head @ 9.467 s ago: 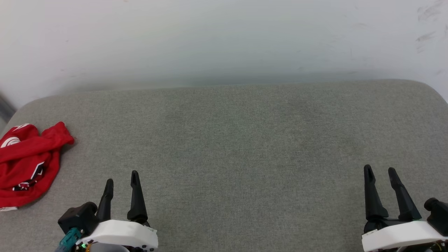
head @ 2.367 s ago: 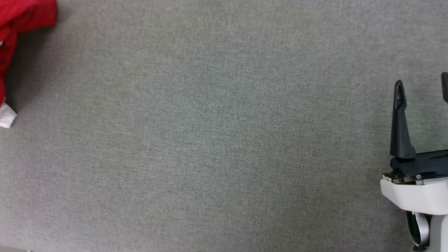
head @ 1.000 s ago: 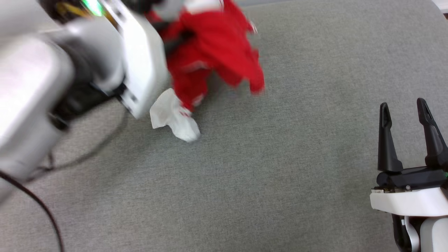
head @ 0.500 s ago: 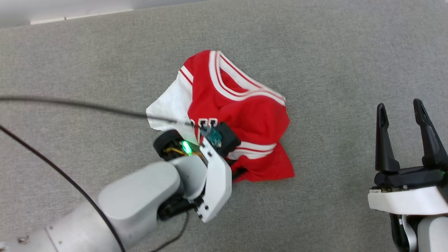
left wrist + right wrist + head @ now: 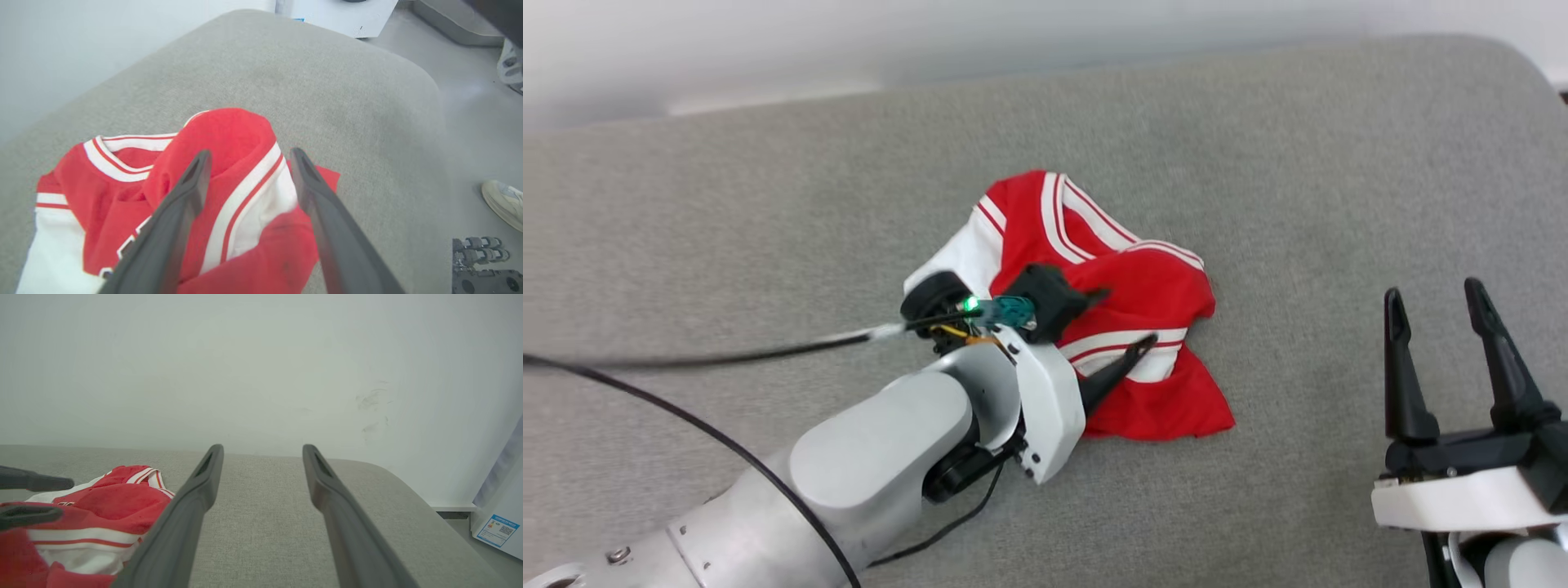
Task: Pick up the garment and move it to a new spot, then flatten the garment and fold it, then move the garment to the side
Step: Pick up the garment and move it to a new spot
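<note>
set the garment [image 5: 1152, 286] down near the middle of the counter [image 5: 768, 204], well in from every edge. had it bunched at the counter's left edge some seconds earlier, and hanging from the left end effector [image 5: 250, 157] a few seconds back. opened that end effector a couple of seconds ago: left its fingers spread wide, astride a raised red fold with striped trim, pinching nothing. kept the right end effector [image 5: 1433, 290] spread and empty toward the near right corner, well apart from the cloth.

judged the first step, the move to a new spot, as good as done. judged flattening and folding as not yet begun, going by the crumpled heap, one white sleeve poking toward the left edge.

could not read the lettering; saw only a scrap of black-and-white print beside the white sleeve in the left wrist view. lost the near left part of the garment behind the left wrist in the head view. could not tell whether the spread fingers brushed the cloth or hung just above it. spotted a pale shoe [image 5: 504, 200] on the floor past the counter's corner, owner out of frame.
</note>
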